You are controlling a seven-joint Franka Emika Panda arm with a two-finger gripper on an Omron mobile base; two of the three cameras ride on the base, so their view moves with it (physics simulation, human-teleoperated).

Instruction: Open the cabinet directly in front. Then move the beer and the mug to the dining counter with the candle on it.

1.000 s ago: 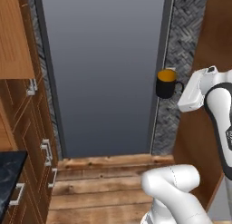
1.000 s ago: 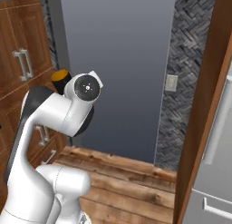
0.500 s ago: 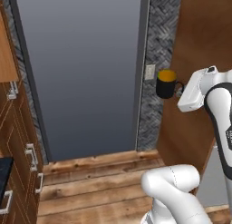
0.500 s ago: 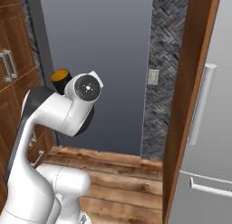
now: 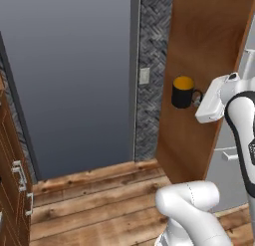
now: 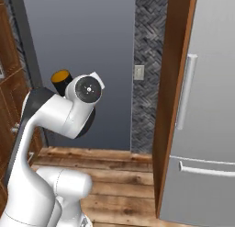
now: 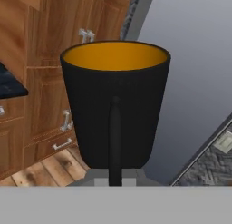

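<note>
The black mug [image 5: 183, 92] with its yellow-orange inside hangs upright in the air, held by its loop handle. My gripper [image 5: 198, 101] is shut on that handle, to the mug's right in the left base view. In the right base view the mug [image 6: 61, 79] peeks out behind the arm's wrist. Up close in the hand view, the mug [image 7: 115, 100] stands with its handle facing the camera, and the gripper [image 7: 115, 178] pinches the handle's lower end. The cabinet, beer, candle and dining counter are out of view.
A grey door panel [image 5: 69, 80] is straight ahead, with a herringbone tile strip [image 5: 152, 51] and a wall switch [image 5: 144, 75] beside it. To the right are a tall brown panel [image 5: 209, 46] and a steel fridge [image 6: 211, 106]. Tall wooden cupboards [image 5: 12, 170] stand on the left, above a plank floor [image 5: 99, 200].
The whole scene has slid left in both base views, so the camera has turned right; the fridge has come into sight. The mug stays in the shut gripper.
</note>
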